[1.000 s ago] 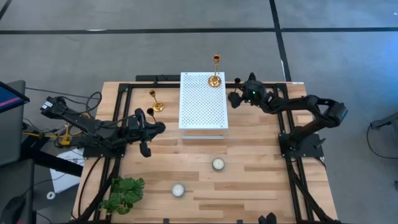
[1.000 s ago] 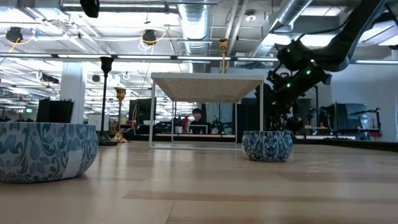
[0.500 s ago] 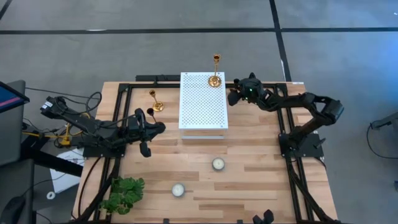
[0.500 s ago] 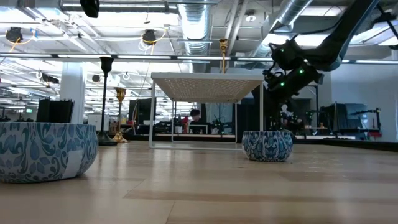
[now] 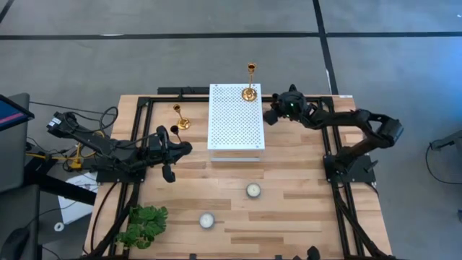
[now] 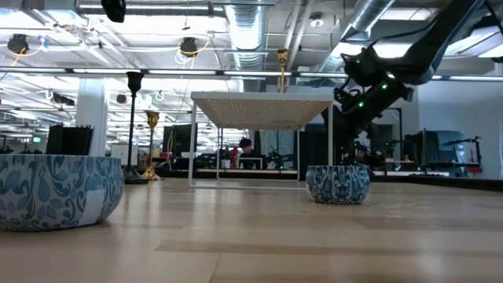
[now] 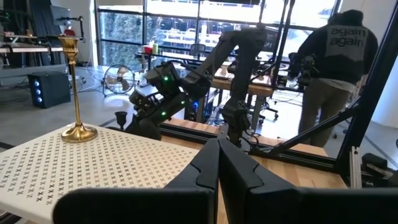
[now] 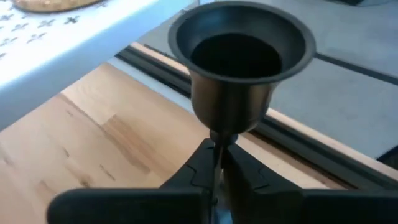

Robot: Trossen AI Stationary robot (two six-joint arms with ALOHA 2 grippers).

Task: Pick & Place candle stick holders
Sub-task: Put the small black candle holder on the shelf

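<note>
A black candle stick holder [image 8: 241, 53] stands at the right edge of the white perforated platform [image 5: 234, 119], with my right gripper [image 5: 272, 111] shut on it. One gold holder [image 5: 250, 91] stands on the platform's far right corner by its round base. Another gold holder [image 5: 180, 120] and a second black one [image 6: 134, 126] stand on the table left of the platform. My left gripper [image 5: 186, 146] hangs shut and empty near the platform's left side. My right gripper pinches the black holder's slim stem [image 8: 218, 148] between its two fingers, just below the top cup [image 8: 231, 93]. The fingers come slanting down from the table's right side, across the stem. The holder stands upright; its base is hidden below the fingers.
Two blue-patterned bowls [image 5: 253, 190] [image 5: 207, 220] sit on the near half of the table, and a green plant [image 5: 142, 225] at the near left corner. A black frame rail [image 8: 298, 140] runs along the far edge. A person [image 7: 339, 74] stands beyond the table.
My right gripper has shut on the black holder's stem, staying almost in place beside the platform's right edge. The holder stays upright.
</note>
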